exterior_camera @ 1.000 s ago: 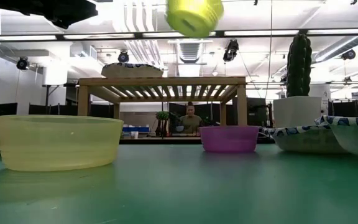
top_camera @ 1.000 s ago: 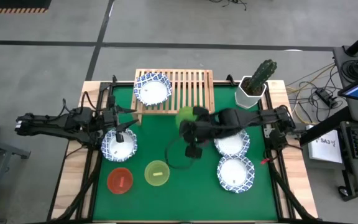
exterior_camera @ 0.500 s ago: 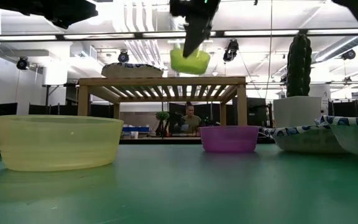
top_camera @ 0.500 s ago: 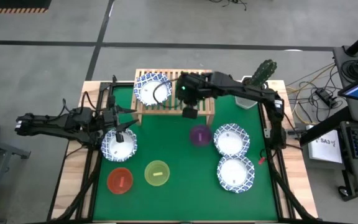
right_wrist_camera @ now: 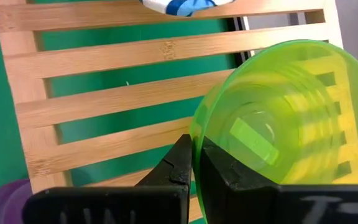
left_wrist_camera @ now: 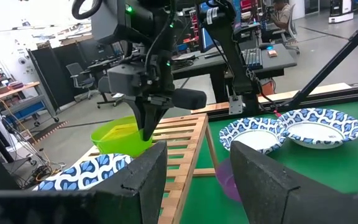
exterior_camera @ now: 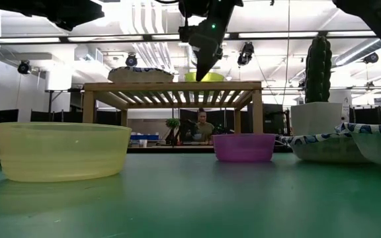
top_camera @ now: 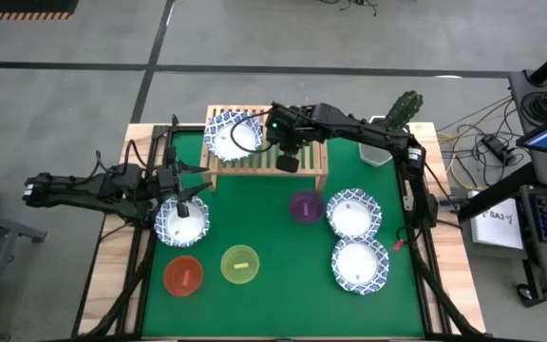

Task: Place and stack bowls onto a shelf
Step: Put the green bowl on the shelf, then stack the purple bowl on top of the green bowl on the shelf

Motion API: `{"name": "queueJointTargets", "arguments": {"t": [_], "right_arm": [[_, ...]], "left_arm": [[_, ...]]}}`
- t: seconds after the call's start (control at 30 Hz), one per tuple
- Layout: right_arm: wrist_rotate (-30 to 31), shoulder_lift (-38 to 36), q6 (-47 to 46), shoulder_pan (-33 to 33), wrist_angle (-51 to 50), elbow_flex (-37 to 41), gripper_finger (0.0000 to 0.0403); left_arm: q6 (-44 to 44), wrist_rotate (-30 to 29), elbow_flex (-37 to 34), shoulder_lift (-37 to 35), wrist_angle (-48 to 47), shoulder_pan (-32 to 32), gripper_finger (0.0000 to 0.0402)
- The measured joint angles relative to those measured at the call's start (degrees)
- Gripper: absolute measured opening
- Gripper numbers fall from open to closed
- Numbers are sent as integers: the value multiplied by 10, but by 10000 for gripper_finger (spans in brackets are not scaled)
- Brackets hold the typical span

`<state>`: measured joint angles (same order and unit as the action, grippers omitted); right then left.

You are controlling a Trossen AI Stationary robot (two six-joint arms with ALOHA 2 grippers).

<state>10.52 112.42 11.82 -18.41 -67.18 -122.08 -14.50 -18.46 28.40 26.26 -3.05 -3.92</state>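
My right gripper [top_camera: 286, 147] hangs over the middle of the light-wood shelf [top_camera: 313, 123], fingers pointing down, shut on the green bowl [right_wrist_camera: 284, 118]. The arm hides that bowl in the high view. In the low view the bowl [exterior_camera: 208, 77] shows as a sliver level with the shelf top [exterior_camera: 170, 86]. A white blue-rimmed bowl [top_camera: 233, 136] sits on the shelf's left part. My left gripper [top_camera: 186, 195] waits open above another white bowl [top_camera: 183, 223] on the green mat. The purple [top_camera: 306, 206], yellow [top_camera: 241, 264] and red [top_camera: 183, 275] bowls stand on the mat. My right gripper pinches the green bowl's rim [right_wrist_camera: 194, 140] on the side nearest the wrist, one finger [right_wrist_camera: 219, 171] inside the bowl and one [right_wrist_camera: 178, 163] outside. The fingers come from above, pointing down. The bowl stands upright, its base at the slats [right_wrist_camera: 104, 99]; whether it rests on them I cannot tell.
Two more white blue-rimmed bowls [top_camera: 353, 214] [top_camera: 360, 263] lie on the mat's right side. A white pot with a cactus [top_camera: 387, 133] stands right of the shelf. The shelf's right third is partly hidden by my right arm in the high view. A person sits in the room beyond the table [exterior_camera: 202, 125].
My right gripper has carried the green bowl from above the mat's middle toward the far edge, over the shelf, then down to the slatted top. It has stayed shut on the bowl. The purple bowl, covered by the arm before, now shows.
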Motion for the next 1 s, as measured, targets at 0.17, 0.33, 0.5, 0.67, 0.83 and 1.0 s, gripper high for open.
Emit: {"name": "queueJointTargets", "arguments": {"t": [0.17, 0.33, 0.5, 0.67, 0.83, 1.0], "right_arm": [[5, 0, -22, -4, 2, 0, 30], [26, -1, -32, -4, 2, 0, 67], [31, -3, -52, -2, -2, -12, 94], [31, -11, -118, 10, -7, -42, 107], [25, -20, -159, 51, -29, -67, 109], [-10, -28, -199, 110, -38, -81, 109]], "left_arm": [[0, 0, 0, 0, 0, 0, 159], [0, 0, 0, 0, 0, 0, 159], [0, 0, 0, 0, 0, 0, 159], [0, 0, 0, 0, 0, 0, 159], [0, 0, 0, 0, 0, 0, 159], [0, 0, 0, 0, 0, 0, 159]]}}
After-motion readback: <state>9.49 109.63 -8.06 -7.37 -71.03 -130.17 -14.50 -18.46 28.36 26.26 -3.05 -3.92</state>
